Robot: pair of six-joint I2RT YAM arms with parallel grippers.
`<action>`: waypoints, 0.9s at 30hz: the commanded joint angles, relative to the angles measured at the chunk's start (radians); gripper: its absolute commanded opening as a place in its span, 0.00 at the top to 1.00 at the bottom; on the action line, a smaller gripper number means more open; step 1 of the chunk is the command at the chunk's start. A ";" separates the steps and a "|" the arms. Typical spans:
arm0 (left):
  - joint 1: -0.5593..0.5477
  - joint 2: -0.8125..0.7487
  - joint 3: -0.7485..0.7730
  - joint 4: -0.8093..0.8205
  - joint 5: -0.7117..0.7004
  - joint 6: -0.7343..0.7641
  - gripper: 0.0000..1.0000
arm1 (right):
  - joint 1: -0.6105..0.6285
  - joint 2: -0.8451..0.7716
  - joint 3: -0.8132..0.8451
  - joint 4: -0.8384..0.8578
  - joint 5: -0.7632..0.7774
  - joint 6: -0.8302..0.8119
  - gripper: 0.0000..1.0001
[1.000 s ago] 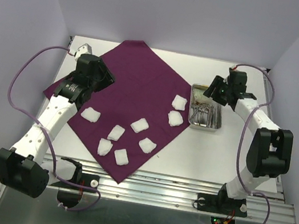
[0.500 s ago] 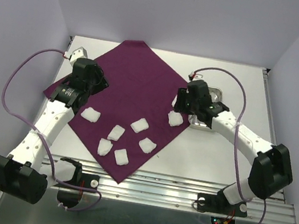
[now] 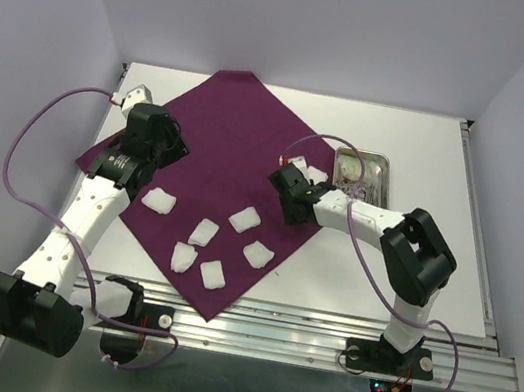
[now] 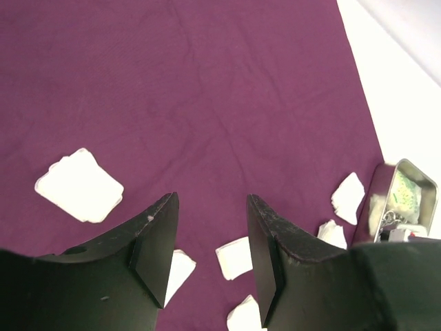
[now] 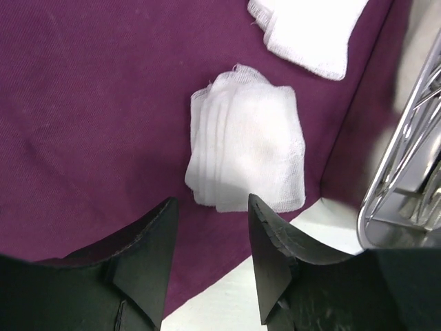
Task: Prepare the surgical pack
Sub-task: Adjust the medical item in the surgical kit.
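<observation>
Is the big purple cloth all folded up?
No, the purple cloth lies spread out flat on the table, with white gauze pads scattered on top of it.

1. Top view looks down from behind my bases, taking in the whole table [image 3: 429, 286];
2. Left wrist view looks past my left claw [image 4: 211, 200], high over the surgical pack [image 4: 207, 89];
3. Right wrist view sits close above its edge; both wrist views share the steel tray [image 4: 381, 196] at right.

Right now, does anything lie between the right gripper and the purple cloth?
Yes. A folded white gauze pad lies on the cloth just ahead of the open right gripper, near the cloth's edge. A second pad lies farther ahead.
</observation>
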 commanded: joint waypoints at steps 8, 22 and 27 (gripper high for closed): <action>0.008 -0.029 -0.041 0.013 0.010 0.010 0.45 | 0.028 0.083 0.098 0.017 0.111 -0.049 0.51; 0.013 -0.030 -0.052 0.017 0.010 0.013 0.45 | 0.028 0.144 0.086 0.054 0.180 -0.038 0.72; 0.014 -0.034 -0.054 0.016 0.011 0.013 0.45 | 0.028 0.130 0.087 0.066 0.206 -0.038 0.86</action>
